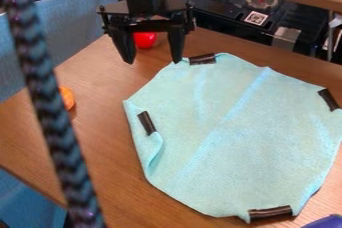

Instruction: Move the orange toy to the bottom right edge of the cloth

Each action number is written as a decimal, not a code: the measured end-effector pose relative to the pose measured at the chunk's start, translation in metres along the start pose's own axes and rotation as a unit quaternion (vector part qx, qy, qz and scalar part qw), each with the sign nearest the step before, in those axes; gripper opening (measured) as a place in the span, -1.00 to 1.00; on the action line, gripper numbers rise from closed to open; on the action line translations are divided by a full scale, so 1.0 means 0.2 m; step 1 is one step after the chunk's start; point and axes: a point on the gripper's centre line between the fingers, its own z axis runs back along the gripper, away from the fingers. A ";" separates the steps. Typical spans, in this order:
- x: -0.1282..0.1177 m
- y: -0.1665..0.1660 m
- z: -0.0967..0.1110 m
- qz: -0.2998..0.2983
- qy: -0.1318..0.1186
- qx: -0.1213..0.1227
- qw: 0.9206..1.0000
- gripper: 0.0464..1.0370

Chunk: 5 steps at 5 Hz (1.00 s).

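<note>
- Cloth (230, 137) lies spread over the worktop (110, 182), pale blue-green and lightly creased, likely laid open so its edges can serve as targets.
- Four dark strips (270, 213) sit at or near its rim, one each toward the top, left, right and bottom; they look like tape, probably there so the fabric does not slide when a toy is set on it.
- Along the left side a flap of fabric folds over beside its strip, so that stretch seems less well held.
- The orange toy (67, 98) rests on the worktop, left of the cloth and well apart from it, near the worktop's upper left edge. A patterned cord (50, 102) crosses in front of part of it, so its full shape I cannot tell.
- The hand (153, 62) hangs by the cloth's top left edge, its fingers wide apart and pointing down, with nothing between the tips; that suits a grasp to come.
- A red ball (145, 40) sits on the worktop behind the fingers, not gripped.
- The move likely begins with shifting over to the toy, then a carry across the cloth to its bottom right edge. Set down too far out, the toy could end up off the fabric, near the dark blue object (325, 222).
</note>
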 end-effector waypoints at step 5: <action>0.14 0.66 -0.40 -0.130 0.057 0.124 0.982 0.93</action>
